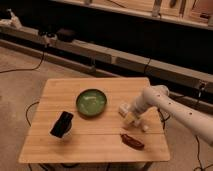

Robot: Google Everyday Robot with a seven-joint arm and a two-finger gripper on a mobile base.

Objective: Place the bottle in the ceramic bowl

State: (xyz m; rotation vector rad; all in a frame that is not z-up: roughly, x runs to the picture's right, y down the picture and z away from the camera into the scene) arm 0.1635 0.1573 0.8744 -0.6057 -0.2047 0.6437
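The green ceramic bowl (91, 102) sits on the wooden table (75, 145), left of centre. The small white bottle (123, 109) lies just right of the bowl, its end sticking out toward the bowl from under my gripper (131, 117). The white arm reaches in from the right, and the gripper is right at the bottle, covering most of it. I cannot tell whether the bottle rests on the table or is held just above it.
A dark reddish-brown oblong object (132, 141) lies near the front right edge. A black object (62, 124) lies front left. A small white bit (145, 128) lies by the gripper. Cables and a low ledge run behind the table.
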